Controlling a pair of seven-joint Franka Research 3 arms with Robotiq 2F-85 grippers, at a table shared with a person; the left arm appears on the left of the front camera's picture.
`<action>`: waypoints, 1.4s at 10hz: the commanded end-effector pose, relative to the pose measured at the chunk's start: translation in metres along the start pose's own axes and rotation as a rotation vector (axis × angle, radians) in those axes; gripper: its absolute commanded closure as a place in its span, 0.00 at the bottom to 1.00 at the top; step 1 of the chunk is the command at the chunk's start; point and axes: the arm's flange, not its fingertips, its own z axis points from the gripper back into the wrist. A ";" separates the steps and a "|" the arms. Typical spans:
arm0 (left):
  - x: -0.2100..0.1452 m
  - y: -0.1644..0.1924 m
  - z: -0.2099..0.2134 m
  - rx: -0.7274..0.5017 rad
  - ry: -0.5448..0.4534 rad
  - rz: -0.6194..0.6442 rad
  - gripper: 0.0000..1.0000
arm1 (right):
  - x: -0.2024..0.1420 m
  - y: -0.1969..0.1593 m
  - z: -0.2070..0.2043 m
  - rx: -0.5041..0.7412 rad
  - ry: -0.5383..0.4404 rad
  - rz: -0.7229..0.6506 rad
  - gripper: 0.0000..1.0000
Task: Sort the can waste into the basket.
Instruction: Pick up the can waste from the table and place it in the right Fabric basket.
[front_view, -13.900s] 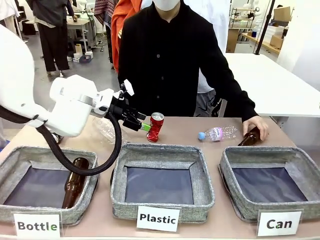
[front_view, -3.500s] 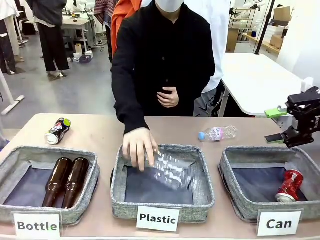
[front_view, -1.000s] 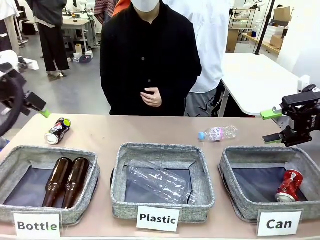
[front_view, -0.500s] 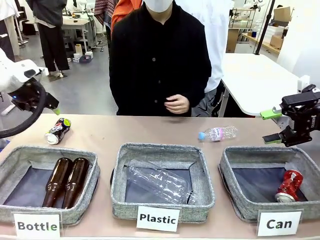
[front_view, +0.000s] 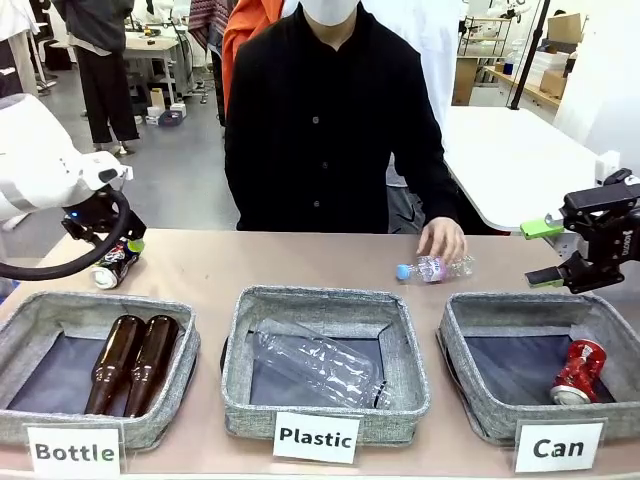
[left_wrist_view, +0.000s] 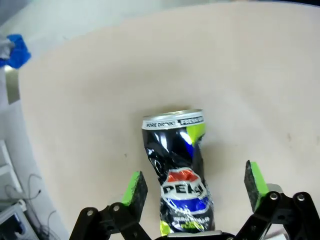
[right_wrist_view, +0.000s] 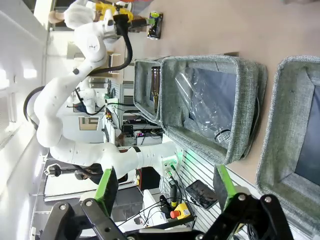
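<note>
Hanging low over the table at its left end in the front view, the left gripper is sitting right above the black can, which is lying on its side just behind the Bottle basket. From here I cannot tell how wide its jaws are standing. Two brown bottles are lying side by side in that basket. A big clear bottle is lying in the Plastic basket. At the right, the right gripper is hovering above the back rim of the Can basket, wide open and holding nothing. The red can is lying inside this basket, near its right front corner. Across the table, a person's hand is resting on a small plastic bottle on the tabletop.

Looking along the left gripper in the left wrist view, its jaws are spreading wide to either side of the black can, with neither green pad touching it. The can is lying flat on the table, silver top pointing away.

Through the right wrist view, the right gripper is gaping open with nothing between its pads. Beyond it, the Can basket is showing at the right edge, beside the Plastic basket.
</note>
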 end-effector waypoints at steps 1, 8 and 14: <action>0.016 0.006 -0.009 0.022 0.071 0.024 0.00 | -0.002 -0.001 -0.002 -0.003 -0.012 0.015 0.00; 0.017 0.004 -0.029 0.066 0.120 0.022 0.59 | -0.002 -0.001 -0.002 -0.003 -0.012 0.015 0.00; 0.011 0.005 -0.021 0.055 0.113 0.021 1.00 | -0.002 -0.001 -0.002 -0.003 -0.012 0.015 0.00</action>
